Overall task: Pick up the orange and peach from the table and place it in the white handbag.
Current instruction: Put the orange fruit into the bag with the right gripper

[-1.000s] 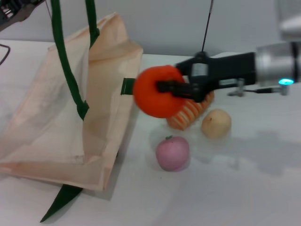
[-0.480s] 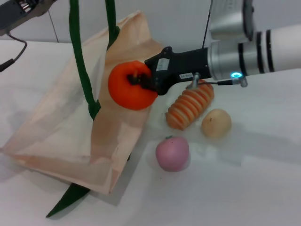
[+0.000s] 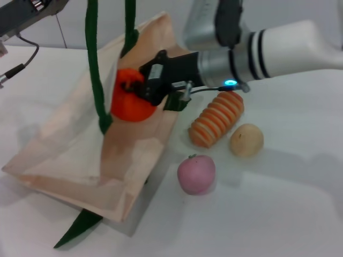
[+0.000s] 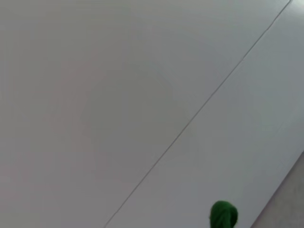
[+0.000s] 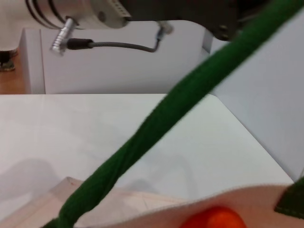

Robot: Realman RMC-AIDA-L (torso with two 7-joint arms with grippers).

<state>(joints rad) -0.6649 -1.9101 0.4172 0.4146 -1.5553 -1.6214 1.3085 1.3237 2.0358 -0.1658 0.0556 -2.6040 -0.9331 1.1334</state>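
My right gripper (image 3: pixel 135 88) is shut on the orange (image 3: pixel 127 103) and holds it at the mouth of the white handbag (image 3: pixel 69 150). The orange's top also shows in the right wrist view (image 5: pixel 213 219). The handbag lies open on the table's left, its dark green straps (image 3: pixel 96 64) held up out of the picture's top. My left arm (image 3: pixel 27 13) is at the top left; its gripper is out of view. The pink peach (image 3: pixel 196 174) sits on the table right of the handbag's front corner.
A ridged orange-and-cream striped item (image 3: pixel 217 119) and a pale tan ball (image 3: pixel 246 140) lie right of the handbag, behind the peach. One green strap end (image 3: pixel 77 230) trails off the handbag's front. A green strap (image 5: pixel 156 128) crosses the right wrist view.
My right gripper has carried the orange leftward from above the striped item to the handbag's mouth. The handbag's straps have shifted right and its opening has lifted.
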